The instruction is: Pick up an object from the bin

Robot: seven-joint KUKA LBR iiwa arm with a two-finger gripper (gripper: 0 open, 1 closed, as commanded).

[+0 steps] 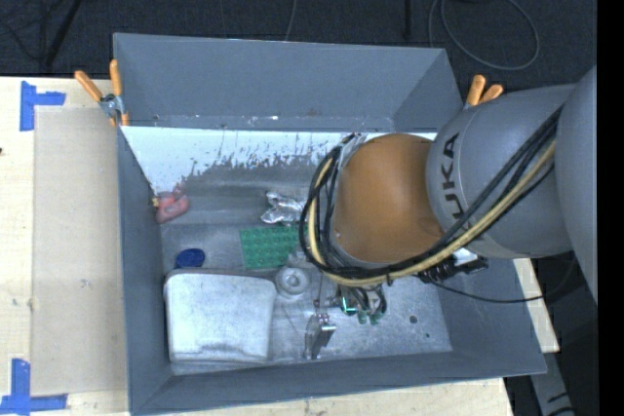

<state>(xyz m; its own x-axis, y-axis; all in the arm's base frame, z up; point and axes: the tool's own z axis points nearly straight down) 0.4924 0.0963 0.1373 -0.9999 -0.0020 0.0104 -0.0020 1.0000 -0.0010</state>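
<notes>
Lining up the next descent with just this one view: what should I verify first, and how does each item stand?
1. Position: gripper low inside the bin, near its front wall: ok.
2. Target directly under gripper: cannot tell, the orange wrist cover hides it.
3. Nearest candidate: round silver piece just left of gripper, beside the green pad: ok.
4. Silver-white metal tin lies apart, further left: ok.
5. Gripper already carrying something: cannot tell.

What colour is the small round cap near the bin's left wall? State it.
Blue. The small round cap shows best in the camera view, beside the silver-white metal tin.
</notes>
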